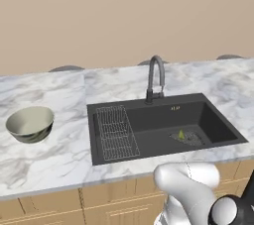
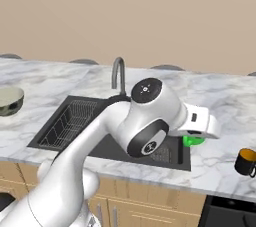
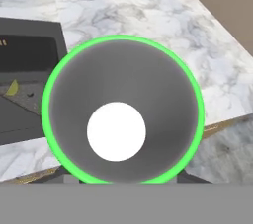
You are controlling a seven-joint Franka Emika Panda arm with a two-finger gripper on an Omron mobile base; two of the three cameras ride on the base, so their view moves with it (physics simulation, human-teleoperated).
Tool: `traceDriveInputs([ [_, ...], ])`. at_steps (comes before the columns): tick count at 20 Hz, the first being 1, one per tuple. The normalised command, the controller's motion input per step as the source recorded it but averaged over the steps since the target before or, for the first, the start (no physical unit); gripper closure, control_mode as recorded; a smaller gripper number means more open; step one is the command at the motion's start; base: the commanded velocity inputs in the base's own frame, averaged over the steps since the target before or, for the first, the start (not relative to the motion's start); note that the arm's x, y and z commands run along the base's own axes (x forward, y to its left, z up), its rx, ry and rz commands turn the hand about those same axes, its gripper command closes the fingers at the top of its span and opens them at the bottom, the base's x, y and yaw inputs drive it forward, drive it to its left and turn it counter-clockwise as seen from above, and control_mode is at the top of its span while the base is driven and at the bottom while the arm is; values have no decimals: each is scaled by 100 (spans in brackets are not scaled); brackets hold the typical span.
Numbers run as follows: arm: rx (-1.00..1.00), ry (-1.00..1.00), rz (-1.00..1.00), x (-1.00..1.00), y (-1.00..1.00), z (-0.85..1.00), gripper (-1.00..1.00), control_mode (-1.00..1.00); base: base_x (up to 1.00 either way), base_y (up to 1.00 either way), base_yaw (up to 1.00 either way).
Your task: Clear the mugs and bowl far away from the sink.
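i see the bowl (image 1: 30, 124) upright on the marble bench (image 1: 49, 162), left of the sink (image 1: 163, 126) and apart from its rim. a green mug (image 3: 122, 110) sits right under my end effector, by the sink's right edge; whether the fingers grip it i cannot tell. a dark, orange-lined mug (image 2: 246, 161) stands further right.

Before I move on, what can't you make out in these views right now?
- Green mug, hand view: its outside and handle, hidden behind its own rim.
- Gripper, right base view: jaws hidden behind the hand's body and the green mug.
- Dark mug, right base view: cut by the right edge.
- Bowl: nothing hidden.
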Motion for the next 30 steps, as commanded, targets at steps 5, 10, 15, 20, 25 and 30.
traceDriveInputs([
  [5,0,0,0,0,0,0,100,100,-87,1,-9],
  [10,0,0,0,0,0,0,100,100,-82,0,-42],
  [15,0,0,0,0,0,0,100,100,-62,0,-64],
  [20,0,0,0,0,0,0,100,100,-44,0,-71],
  [25,0,0,0,0,0,0,100,100,-26,0,-74],
  [30,0,0,0,0,0,0,100,100,-20,0,-75],
])
